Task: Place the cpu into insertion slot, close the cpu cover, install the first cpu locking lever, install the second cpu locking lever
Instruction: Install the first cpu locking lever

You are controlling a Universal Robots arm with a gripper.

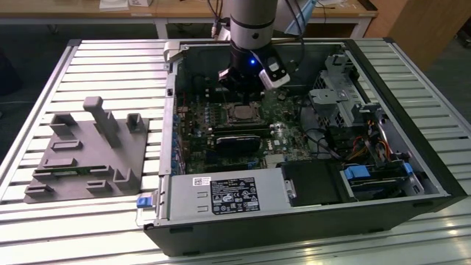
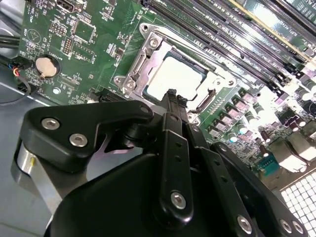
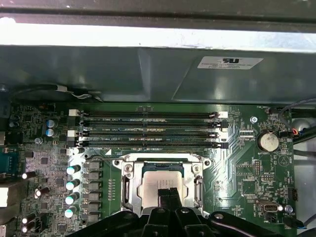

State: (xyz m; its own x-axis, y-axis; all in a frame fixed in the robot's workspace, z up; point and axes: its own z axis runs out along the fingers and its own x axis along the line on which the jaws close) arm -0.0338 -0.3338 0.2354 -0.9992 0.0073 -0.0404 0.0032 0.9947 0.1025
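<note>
end effector (image 3: 168, 196) pinched together, nothing between the tips, hanging low over the cpu (image 3: 157, 177). the chip sits in the insertion slot (image 1: 229, 115), and the cpu cover (image 3: 163, 159) looks down around it. closed tips suit pushing rather than gripping, i'd say.

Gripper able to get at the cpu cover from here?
Likely yes. The gripper hangs just above the cpu, with the cpu cover framing it; nothing lies between them.

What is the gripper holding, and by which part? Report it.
Nothing visible is held. The gripper is shut with nothing between its tips, which sit by the edge of the cpu.
</note>
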